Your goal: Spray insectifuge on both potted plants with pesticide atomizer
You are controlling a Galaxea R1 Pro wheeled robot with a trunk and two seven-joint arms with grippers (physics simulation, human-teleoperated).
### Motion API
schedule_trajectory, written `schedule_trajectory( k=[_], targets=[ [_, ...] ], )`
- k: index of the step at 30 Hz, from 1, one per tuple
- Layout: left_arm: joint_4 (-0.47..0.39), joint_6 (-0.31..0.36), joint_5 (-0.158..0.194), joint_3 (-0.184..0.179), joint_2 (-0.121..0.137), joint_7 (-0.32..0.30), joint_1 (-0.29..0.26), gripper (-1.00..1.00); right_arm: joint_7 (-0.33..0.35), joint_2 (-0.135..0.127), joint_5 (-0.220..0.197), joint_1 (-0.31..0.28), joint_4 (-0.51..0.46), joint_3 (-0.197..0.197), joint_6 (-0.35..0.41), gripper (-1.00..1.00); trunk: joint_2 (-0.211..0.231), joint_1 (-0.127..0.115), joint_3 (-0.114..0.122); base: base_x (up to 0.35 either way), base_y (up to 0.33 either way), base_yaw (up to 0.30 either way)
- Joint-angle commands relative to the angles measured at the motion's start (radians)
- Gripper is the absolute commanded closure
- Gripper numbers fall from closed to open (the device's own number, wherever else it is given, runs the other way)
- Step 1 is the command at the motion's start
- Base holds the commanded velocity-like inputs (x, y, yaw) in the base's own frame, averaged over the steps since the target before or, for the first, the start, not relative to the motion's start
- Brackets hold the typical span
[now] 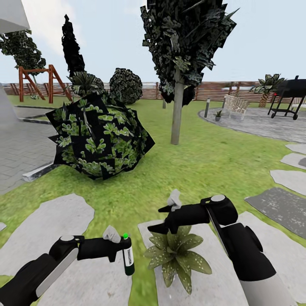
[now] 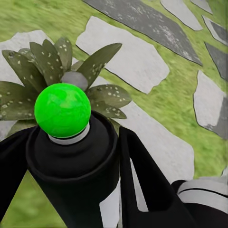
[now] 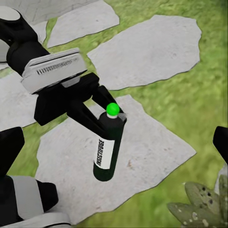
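Left gripper (image 1: 122, 248) is clamped on the slim dark-green pesticide bottle with a white label band and a bright green ball tip (image 1: 127, 258), fingers pinching it high up near the neck, bottle hanging upright below. From the right wrist view the left gripper (image 3: 105, 110) grips the same bottle (image 3: 107, 147) just under its green tip, label reading INSECTIFUGE. From the left wrist view the green tip (image 2: 62, 110) sits right at the camera, with the plant (image 2: 71, 76) just beyond it.

Bottle hangs just beside the low rosette of broad green pale-speckled leaves (image 1: 178, 253), over the flat grey stepping stone (image 1: 63, 238); a gap of grass lies between the two. Plant's little grey pot is barely visible in the left wrist view.

Right gripper (image 1: 163, 221) hovers above the far side of that plant, holding nothing; it looks parted, though the fingertips are hard to read.

Handling guess: bottle is light, rigid, smooth-sided, likely to swivel in a two-finger pinch. The present high hold looks fair, since it leaves the nozzle free; a grip on the label band would be steadier.

Second potted plant: possibly the tiny one near the round stone patio (image 1: 259, 121), well apart from the rosette.
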Motion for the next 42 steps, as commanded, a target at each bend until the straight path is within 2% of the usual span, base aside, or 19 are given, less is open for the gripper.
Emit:
schedule_trajectory(
  k=[1,5,9,13,15,20,22,26,27,29,30,33,37,39,42],
  targets=[
    [0.000,0.006,0.010,-0.002,0.000,0.003,-0.001,1.00,0.003,0.000,0.010,-0.001,0.000,0.002,0.006,-1.00,0.000,0.000,-0.001,0.000,0.000,0.000],
    [-0.005,-0.062,0.018,-0.005,0.002,0.008,0.002,1.00,-0.008,0.001,0.010,-0.001,0.001,0.004,0.006,-1.00,0.000,0.000,-0.001,0.139,-0.008,0.000],
    [-0.001,-0.069,0.047,-0.005,0.000,0.057,0.009,1.00,-0.011,0.003,0.011,-0.001,0.002,0.006,0.009,-1.00,0.000,0.000,-0.001,0.049,-0.007,0.000],
    [0.014,-0.069,0.057,-0.002,-0.020,0.105,0.019,1.00,-0.034,0.028,0.009,-0.001,0.007,0.004,0.010,-1.00,0.000,0.000,-0.001,0.009,-0.001,0.000],
    [0.057,-0.106,0.056,-0.001,-0.025,0.120,0.015,1.00,-0.048,0.033,0.005,-0.001,0.008,-0.003,0.008,-1.00,0.000,0.000,-0.001,0.001,0.000,0.000],
    [0.086,-0.311,0.051,0.000,-0.027,0.060,0.012,1.00,-0.053,0.035,0.006,-0.001,0.009,-0.005,0.010,-1.00,0.000,0.000,-0.001,0.000,0.000,0.000],
    [0.128,-0.337,0.055,0.013,-0.028,0.028,0.011,1.00,-0.053,0.035,0.006,-0.001,0.009,-0.003,0.011,-1.00,0.000,0.000,-0.001,0.000,0.000,0.000],
    [0.182,-0.362,0.050,0.040,-0.041,-0.084,0.010,1.00,-0.055,0.046,0.009,-0.001,0.031,0.005,0.020,-1.00,0.000,0.000,-0.001,0.000,0.000,0.000],
    [0.195,-0.365,0.049,0.043,-0.044,-0.095,0.010,1.00,-0.058,0.050,0.009,-0.001,0.039,0.003,0.021,1.00,0.000,0.000,-0.001,0.000,0.000,0.000],
    [0.221,-0.374,0.043,0.044,-0.052,-0.104,0.010,1.00,-0.071,0.054,0.009,-0.001,0.049,0.002,0.023,1.00,0.000,0.000,-0.001,0.000,0.000,0.000],
    [0.228,-0.376,0.030,0.045,-0.057,-0.106,0.010,1.00,-0.075,0.056,0.010,-0.001,0.053,0.004,0.024,1.00,0.000,0.000,-0.001,0.000,0.000,0.000],
    [0.235,-0.380,-0.046,0.046,-0.077,-0.114,0.009,1.00,-0.083,0.066,0.011,-0.001,0.065,0.008,0.024,1.00,0.000,0.000,-0.001,0.000,0.000,0.000],
    [0.233,-0.377,-0.082,0.044,-0.103,-0.120,-0.006,1.00,-0.087,0.074,0.012,-0.001,0.068,0.010,0.023,1.00,0.000,0.000,-0.001,0.000,0.000,0.000],
    [0.232,-0.368,-0.117,0.043,-0.134,-0.122,-0.020,1.00,-0.088,0.085,0.011,-0.001,0.072,0.011,0.024,1.00,0.000,0.000,-0.001,0.000,0.000,0.000],
    [0.233,-0.363,-0.155,0.043,-0.166,-0.123,-0.037,1.00,-0.090,0.100,0.010,0.004,0.075,0.011,0.024,1.00,0.000,0.000,-0.001,0.000,0.000,0.000]
  ],
)
